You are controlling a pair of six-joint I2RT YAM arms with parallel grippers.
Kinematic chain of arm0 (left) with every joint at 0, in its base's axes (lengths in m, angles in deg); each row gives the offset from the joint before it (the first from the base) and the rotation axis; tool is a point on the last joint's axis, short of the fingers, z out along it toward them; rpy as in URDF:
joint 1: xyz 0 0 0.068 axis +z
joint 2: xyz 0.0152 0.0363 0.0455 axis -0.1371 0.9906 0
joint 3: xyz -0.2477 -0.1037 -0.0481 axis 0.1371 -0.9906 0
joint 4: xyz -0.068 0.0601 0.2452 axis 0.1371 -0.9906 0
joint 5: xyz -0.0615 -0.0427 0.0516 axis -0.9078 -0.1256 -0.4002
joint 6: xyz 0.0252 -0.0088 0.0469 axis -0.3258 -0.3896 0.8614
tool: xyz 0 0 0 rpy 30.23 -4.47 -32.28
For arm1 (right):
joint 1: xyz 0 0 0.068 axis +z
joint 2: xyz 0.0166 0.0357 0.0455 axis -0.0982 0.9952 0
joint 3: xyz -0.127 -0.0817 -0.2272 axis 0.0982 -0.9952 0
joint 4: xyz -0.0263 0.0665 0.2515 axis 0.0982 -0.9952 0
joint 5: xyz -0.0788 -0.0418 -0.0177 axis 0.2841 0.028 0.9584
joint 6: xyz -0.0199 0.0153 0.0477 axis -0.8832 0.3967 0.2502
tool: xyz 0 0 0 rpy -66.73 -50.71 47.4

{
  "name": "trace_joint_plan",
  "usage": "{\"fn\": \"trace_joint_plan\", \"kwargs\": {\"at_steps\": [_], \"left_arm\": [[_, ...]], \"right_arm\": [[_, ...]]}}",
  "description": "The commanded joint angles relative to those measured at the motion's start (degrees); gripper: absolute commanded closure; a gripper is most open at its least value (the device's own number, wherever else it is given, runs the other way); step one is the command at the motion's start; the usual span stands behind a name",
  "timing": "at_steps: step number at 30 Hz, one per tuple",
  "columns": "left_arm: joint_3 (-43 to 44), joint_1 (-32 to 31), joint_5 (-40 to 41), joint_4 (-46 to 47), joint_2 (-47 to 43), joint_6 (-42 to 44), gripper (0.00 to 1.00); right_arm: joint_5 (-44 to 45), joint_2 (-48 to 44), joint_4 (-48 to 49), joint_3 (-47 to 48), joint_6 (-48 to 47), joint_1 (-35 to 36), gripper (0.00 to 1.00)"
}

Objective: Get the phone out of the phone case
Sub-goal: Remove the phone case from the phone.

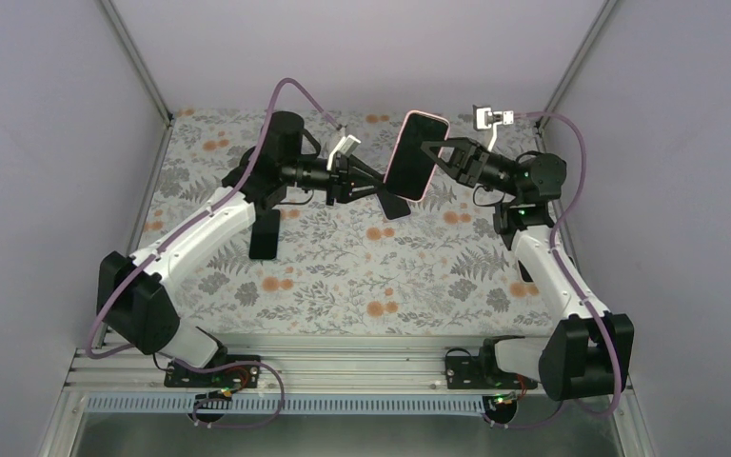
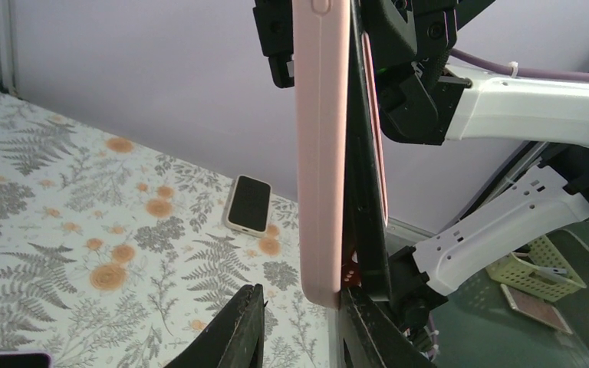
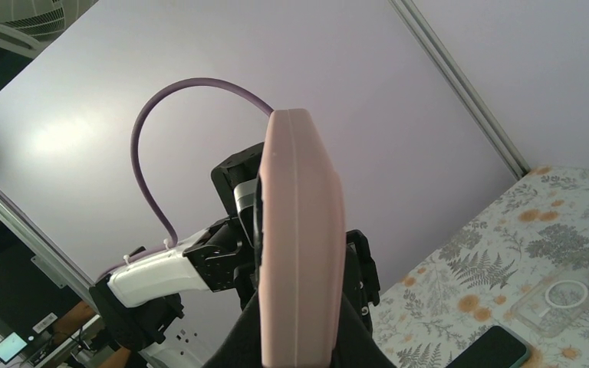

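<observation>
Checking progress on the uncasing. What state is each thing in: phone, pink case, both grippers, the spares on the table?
phone: inside its case, held in the air.
pink phone case: on the phone, roughly upright.
right gripper: shut on the pink phone case.
left gripper: fingers astride the case's lower end, grip unclear.
second phone: cased, lying flat, screen dark.
clear case: empty, lying flat.

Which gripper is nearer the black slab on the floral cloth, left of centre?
Left. The left gripper hangs right of the black slab, at the lower end of the pink-cased phone; the right gripper is beyond that phone, farther right.
</observation>
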Motion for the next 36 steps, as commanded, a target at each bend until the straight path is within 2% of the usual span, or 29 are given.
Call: {"fn": "trace_joint_plan", "kwargs": {"at_steps": [1, 16, 36], "left_arm": [[0.1, 0.4, 1.5, 3.3, 1.6, -2.4, 0.75], [0.8, 0.8, 0.0, 5.8, 2.9, -5.0, 0.75], [3.1, 1.8, -9.8, 12.0, 1.8, -9.4, 0.75]], "right_arm": [[-2.8, -1.9, 4.8, -0.4, 3.4, 2.7, 0.96], [-5.2, -2.1, 5.1, -1.5, 2.0, 5.3, 0.96], [-8.6, -3.3, -8.1, -1.4, -10.2, 9.4, 0.96]]}}
